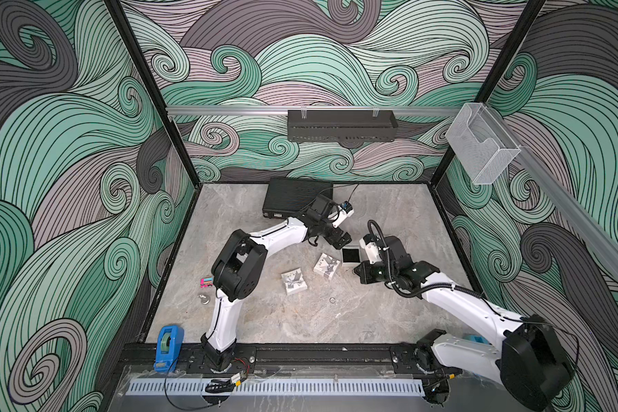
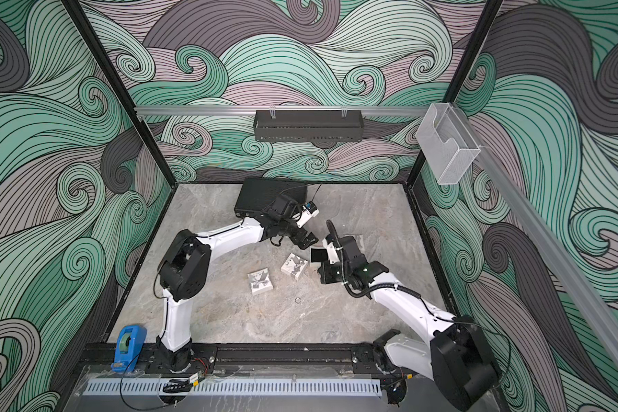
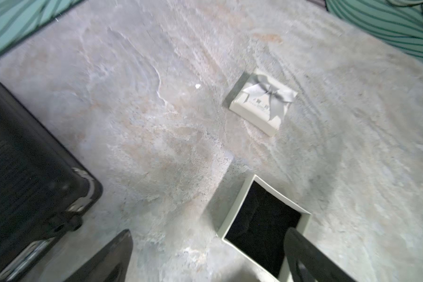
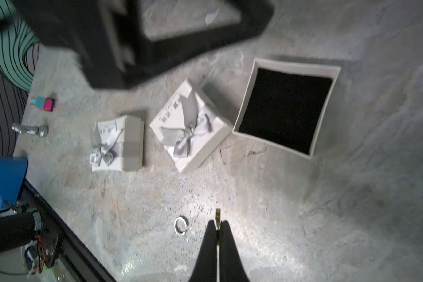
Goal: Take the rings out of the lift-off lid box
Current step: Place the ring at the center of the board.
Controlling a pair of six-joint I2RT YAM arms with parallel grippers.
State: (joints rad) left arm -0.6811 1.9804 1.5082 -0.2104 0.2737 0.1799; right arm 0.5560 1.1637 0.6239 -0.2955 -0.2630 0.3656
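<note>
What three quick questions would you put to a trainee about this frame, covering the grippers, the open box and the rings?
1. Fill in: the left gripper, near the open box, has its jaws ____.
2. True or false: the right gripper is shut on a thin ring seen edge-on.
3. Where does the loose ring lie?
A) inside the open box
B) on the table, near the right gripper's tips
C) on top of a bowed lid

Key: 1 open; 2 true; 3 B.
</note>
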